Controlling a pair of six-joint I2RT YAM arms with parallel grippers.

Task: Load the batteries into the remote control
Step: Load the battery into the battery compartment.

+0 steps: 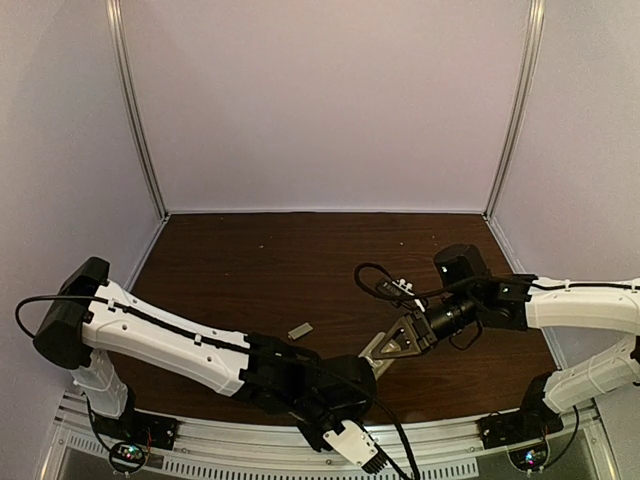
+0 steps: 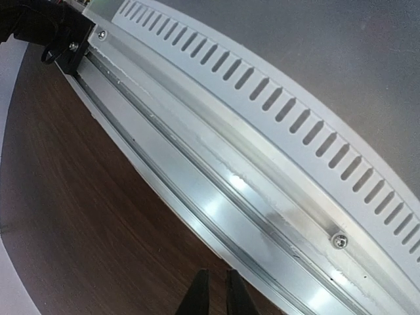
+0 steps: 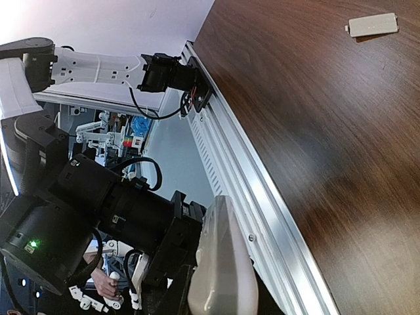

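Observation:
My right gripper (image 1: pixel 392 345) is shut on the white remote control (image 1: pixel 376 349) and holds it above the table's front part. In the right wrist view the remote (image 3: pixel 223 262) shows edge-on between the dark jaws of that gripper (image 3: pixel 220 298). My left gripper (image 1: pixel 358 445) hangs over the front rail, just below and left of the remote. In the left wrist view its gripper (image 2: pixel 218 279) shows only two black fingertips with a narrow gap, and nothing shows between them. No battery is in view.
A small grey flat cover (image 1: pixel 300 330) lies on the dark wooden table (image 1: pixel 250 270), left of the remote; it also shows in the right wrist view (image 3: pixel 373 24). A slotted metal rail (image 2: pixel 275 170) runs along the front edge. White walls enclose the back and sides.

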